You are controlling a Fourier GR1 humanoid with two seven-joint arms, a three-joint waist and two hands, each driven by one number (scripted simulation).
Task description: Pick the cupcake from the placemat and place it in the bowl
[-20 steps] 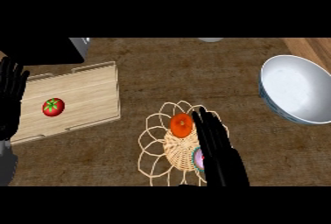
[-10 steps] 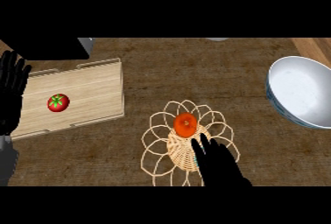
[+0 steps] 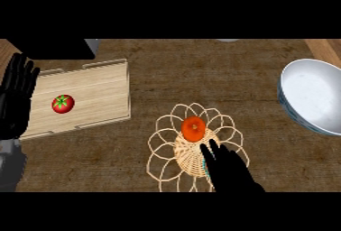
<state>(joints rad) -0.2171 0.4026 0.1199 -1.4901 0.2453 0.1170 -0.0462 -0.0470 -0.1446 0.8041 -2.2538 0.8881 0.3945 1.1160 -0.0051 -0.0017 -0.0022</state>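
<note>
Now the right hand [image 3: 226, 169] is over the cupcake on the placemat [image 3: 174, 160], fingers bent down around it.

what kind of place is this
Most likely a kitchen counter set for food. A brown counter top carries a wooden board with a tomato on it, a woven placemat holding an orange fruit and a cupcake, and a large white bowl.

I have one view only, from the head, looking steeply down on the counter [image 3: 200, 72]; my forearms enter from the near edge, bowl [image 3: 313, 97] cropped at right.
</note>
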